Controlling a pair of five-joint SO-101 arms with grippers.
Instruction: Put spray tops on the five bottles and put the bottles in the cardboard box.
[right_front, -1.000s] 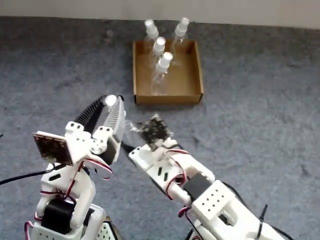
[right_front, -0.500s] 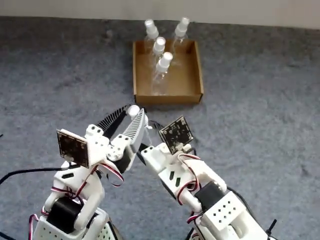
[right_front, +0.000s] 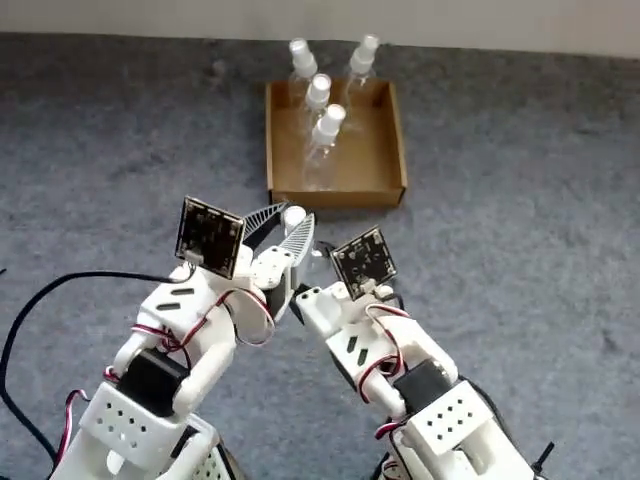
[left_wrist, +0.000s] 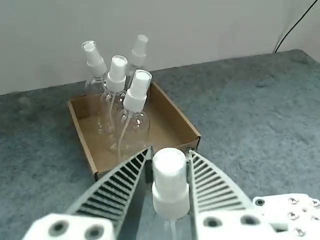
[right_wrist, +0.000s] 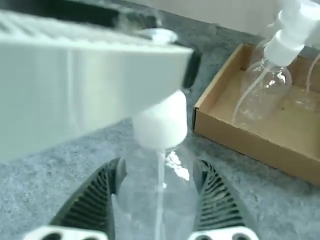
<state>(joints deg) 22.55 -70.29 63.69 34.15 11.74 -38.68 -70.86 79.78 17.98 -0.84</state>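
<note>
1. A white spray top (left_wrist: 170, 182) is sitting at the mouth of a clear bottle (right_wrist: 157, 195), with its thin tube running down inside the bottle. I cannot tell whether it is fully seated.
2. The left gripper (left_wrist: 169, 152) is pinching the spray top from both sides, its ribbed jaws pressed against the white cap.
3. The right gripper (right_wrist: 157, 172) is holding the clear bottle upright by its body, its jaws clamped on either side of it.
4. The two grippers are meeting over the grey carpeted table (right_front: 520, 200), just in front of the near wall of the cardboard box (right_front: 335, 197).
5. Four more clear bottles (right_front: 320, 140) are standing upright in the box, each wearing a white spray top. Two are standing toward the far end and two nearer the middle.
6. The left arm is coming in from the lower left of the high view and the right arm from the lower right, each carrying a dark circuit board near its wrist.
</note>
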